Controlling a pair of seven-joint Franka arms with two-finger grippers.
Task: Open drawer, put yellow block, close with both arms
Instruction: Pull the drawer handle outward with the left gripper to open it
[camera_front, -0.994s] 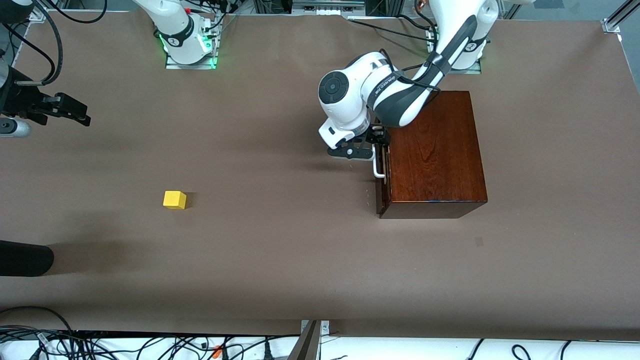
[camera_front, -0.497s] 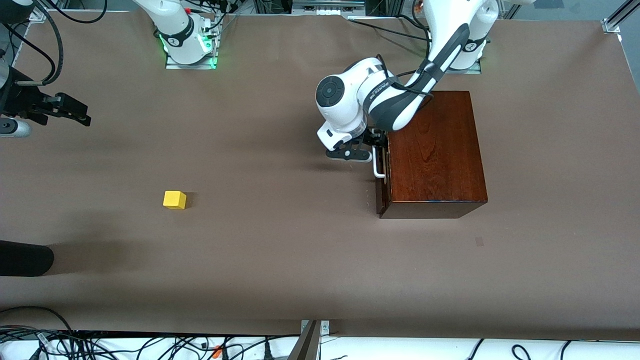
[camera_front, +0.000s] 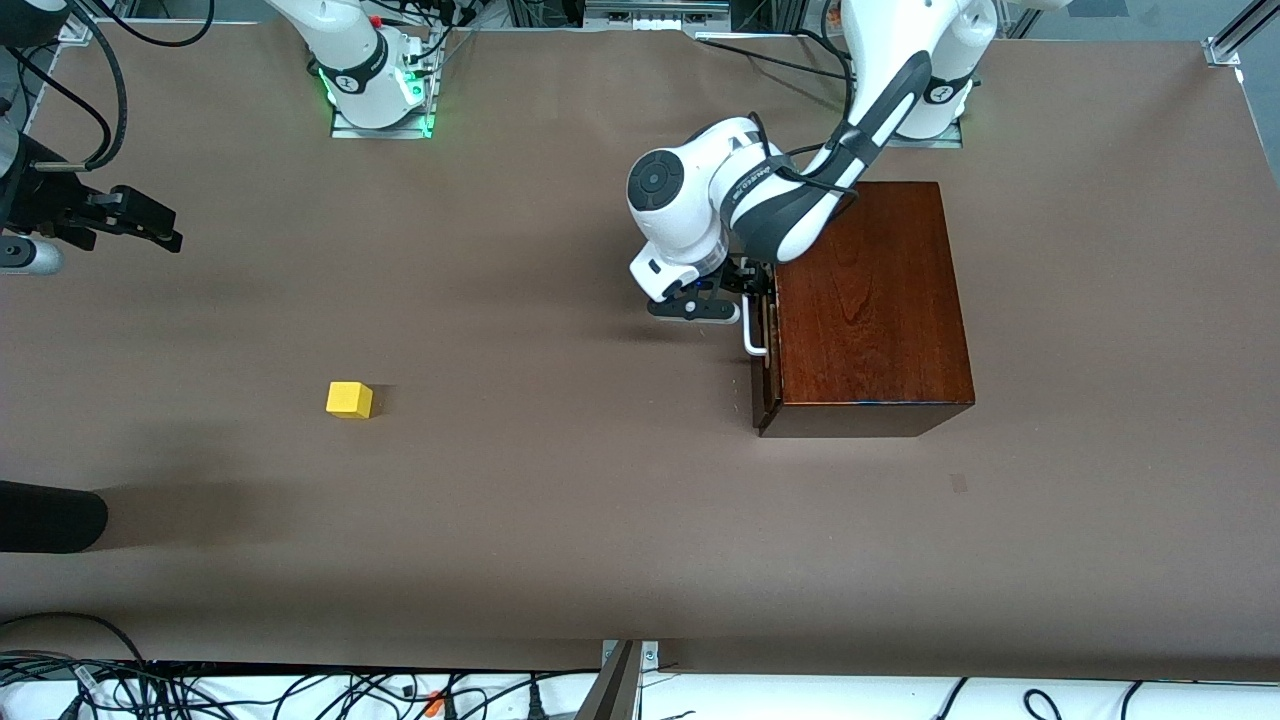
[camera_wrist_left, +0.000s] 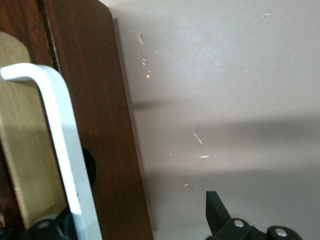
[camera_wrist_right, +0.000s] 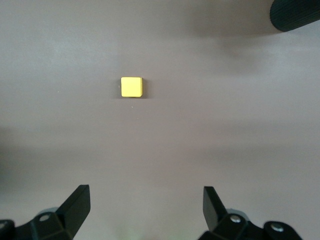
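The mahogany box (camera_front: 870, 300) stands by the left arm's base. Its drawer (camera_front: 760, 390) faces the right arm's end and is out by a narrow gap. My left gripper (camera_front: 755, 298) is open at the white handle (camera_front: 752, 338). In the left wrist view the left gripper (camera_wrist_left: 132, 215) straddles the handle (camera_wrist_left: 60, 140) and the dark drawer front (camera_wrist_left: 105, 125), with pale wood (camera_wrist_left: 25, 150) showing past it. The yellow block (camera_front: 349, 399) lies alone on the table toward the right arm's end. My right gripper (camera_front: 163, 228) hangs open and empty high over that end. The right wrist view shows the right gripper (camera_wrist_right: 145, 207) above the table, with the block (camera_wrist_right: 132, 86) ahead of its fingertips.
Brown table cover (camera_front: 560, 500) spreads between block and box. A black rounded object (camera_front: 50, 515) pokes in at the right arm's end, nearer the front camera than the block. Cables (camera_front: 300, 690) lie along the front edge.
The left arm has come down a little and drawn back slightly toward the right arm's end. The handle and drawer front have come out a little with it. The right arm and the block have not moved.
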